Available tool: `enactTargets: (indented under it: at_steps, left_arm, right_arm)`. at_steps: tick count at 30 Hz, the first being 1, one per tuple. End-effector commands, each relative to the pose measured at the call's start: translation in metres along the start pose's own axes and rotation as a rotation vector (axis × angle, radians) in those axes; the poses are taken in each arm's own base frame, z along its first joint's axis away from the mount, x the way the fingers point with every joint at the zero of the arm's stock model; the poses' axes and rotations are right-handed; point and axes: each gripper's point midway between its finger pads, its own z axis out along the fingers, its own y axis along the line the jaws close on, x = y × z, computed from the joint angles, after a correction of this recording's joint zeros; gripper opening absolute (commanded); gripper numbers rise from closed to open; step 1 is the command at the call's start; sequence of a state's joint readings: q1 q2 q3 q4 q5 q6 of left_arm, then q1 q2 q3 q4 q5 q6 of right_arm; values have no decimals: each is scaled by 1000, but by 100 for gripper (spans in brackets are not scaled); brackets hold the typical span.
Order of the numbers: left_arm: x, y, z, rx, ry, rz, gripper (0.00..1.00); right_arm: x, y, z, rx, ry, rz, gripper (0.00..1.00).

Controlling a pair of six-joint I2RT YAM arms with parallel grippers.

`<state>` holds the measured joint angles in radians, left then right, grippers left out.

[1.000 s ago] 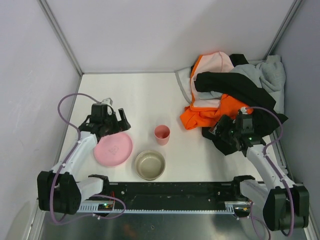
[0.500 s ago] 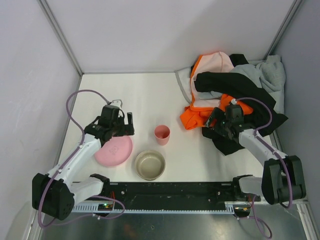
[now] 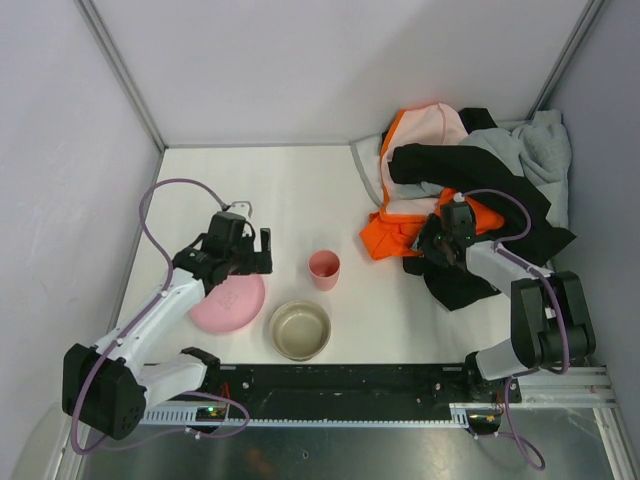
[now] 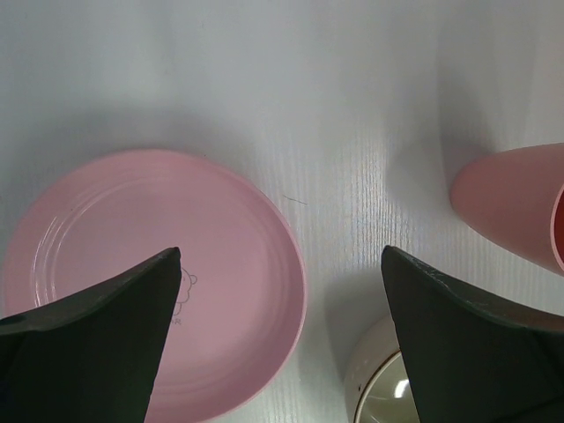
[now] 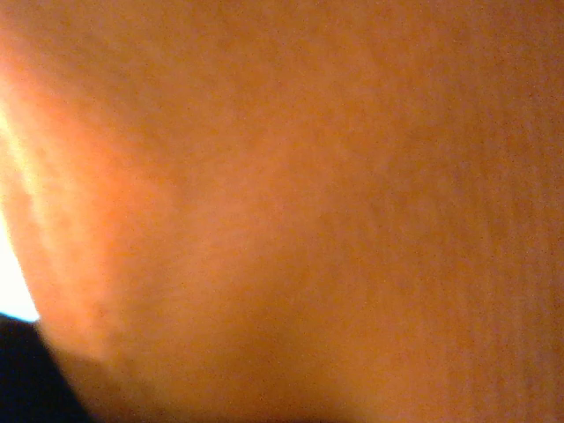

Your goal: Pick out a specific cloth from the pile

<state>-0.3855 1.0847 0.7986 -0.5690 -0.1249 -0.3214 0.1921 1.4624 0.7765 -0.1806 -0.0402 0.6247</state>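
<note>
Left tool (image 4: 280,257) is hanging wide open above the white surface (image 3: 290,190), grasping nothing. In its wrist view the two dark fingers (image 4: 97,344) are framing the right edge of the round pink plate (image 4: 159,264), with the pink cup (image 4: 511,203) cut off at the right border and the rim of the beige bowl (image 4: 366,379) showing at the bottom. Right tool (image 3: 432,245) is pressing nose-down into the near left edge of the pile of rumpled clothes (image 3: 500,190), where the bright orange garment (image 3: 390,235) is meeting the smaller floppy black cloth (image 3: 455,285). Whether this tool is parted or clenching fabric I cannot tell. That cloth is lying on the surface at the pile's near edge, partly under the right arm and below the larger black garment (image 3: 450,165), which is draping across the heap. Against a second ago, the right arm is reaching farther forward and left, off the black cloth's middle toward the orange. The left tool is sitting farther right, off the plate's far left rim and nearer the cup. Plate, cup, bowl and clothes are lying as before. The right wrist view is showing only blurred orange fabric with a dark corner at bottom left; its fingers are not showing. The cloth's markings are proving too small to read from above.
</note>
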Motion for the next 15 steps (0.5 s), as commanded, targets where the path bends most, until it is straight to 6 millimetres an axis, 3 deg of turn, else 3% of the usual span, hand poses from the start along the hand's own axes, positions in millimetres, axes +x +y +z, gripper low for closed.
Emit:
enactTargets:
  at_steps: [1, 5, 9, 15]
  left_arm:
    - [-17, -4, -7, 3, -49, 30, 100]
    - [-17, -5, -7, 4, -48, 35, 100]
    - [-17, -6, -7, 4, -49, 38, 100]
    - [-16, -7, -6, 2, -45, 46, 100]
  right_arm:
    - [-28, 30, 2, -105, -65, -27, 44]
    - [-44, 43, -3, -137, -79, -61, 13]
    - [-79, 59, -26, -165, -145, -101, 4]
    - [-177, 72, -89, -207, -365, -106, 2]
